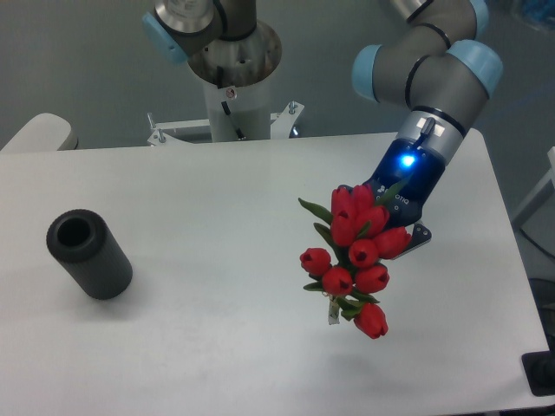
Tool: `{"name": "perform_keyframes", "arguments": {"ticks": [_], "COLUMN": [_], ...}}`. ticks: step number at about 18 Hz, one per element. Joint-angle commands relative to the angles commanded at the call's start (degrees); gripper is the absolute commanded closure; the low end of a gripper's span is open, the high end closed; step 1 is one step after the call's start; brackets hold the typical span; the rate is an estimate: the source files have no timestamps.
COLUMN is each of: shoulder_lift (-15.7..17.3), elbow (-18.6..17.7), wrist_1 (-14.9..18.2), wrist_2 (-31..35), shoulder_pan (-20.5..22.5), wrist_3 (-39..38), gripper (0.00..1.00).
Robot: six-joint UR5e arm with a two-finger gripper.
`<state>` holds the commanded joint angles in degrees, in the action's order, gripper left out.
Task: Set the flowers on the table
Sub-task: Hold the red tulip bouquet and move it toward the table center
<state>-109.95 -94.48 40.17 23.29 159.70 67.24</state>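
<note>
1. While my arm point(434, 65) is reaching in from the upper right, my gripper point(401, 227) is hanging over the right half of the table point(217, 329), its dark glossy body carrying a lit blue ring.
2. I am holding the flowers point(355, 251) at the gripper: the red blooms are bunching in front of the fingers and hiding them, so I cannot tell how the jaws are standing or exactly where they are meeting the bunch.
3. The flowers are showing as smooth, rounded red tulip heads packed closely together, with pointed green leaves sticking out to the left and lower edge.
4. The bunch is tilting, with the lowest bloom pointing down toward the near right area of the tabletop; it is hanging in the air, clear of the surface.
5. The table is presenting a white, matte, flat top with rounded corners.
6. A dark grey hollow cylinder point(88, 254) with a dull surface is standing upright on the left side of the table, its open round end facing up, well apart from the flowers.
</note>
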Motion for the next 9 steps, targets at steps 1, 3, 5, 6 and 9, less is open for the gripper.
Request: {"name": "perform_keyframes", "arguments": {"ticks": [1, 3, 5, 6, 9], "shoulder_lift": [0.1, 0.2, 0.2, 0.3, 0.6], "elbow": [-0.4, -0.6, -0.8, -1.2, -1.5], "wrist_1": [0.0, 0.0, 0.1, 0.1, 0.0], "wrist_2": [0.1, 0.1, 0.1, 0.1, 1.5], "shoulder_pan": [-0.1, -0.1, -0.1, 0.0, 0.3], "wrist_3": [0.3, 1.1, 1.1, 1.4, 2.5], "gripper": [0.73, 0.73, 0.73, 0.73, 0.73]}}
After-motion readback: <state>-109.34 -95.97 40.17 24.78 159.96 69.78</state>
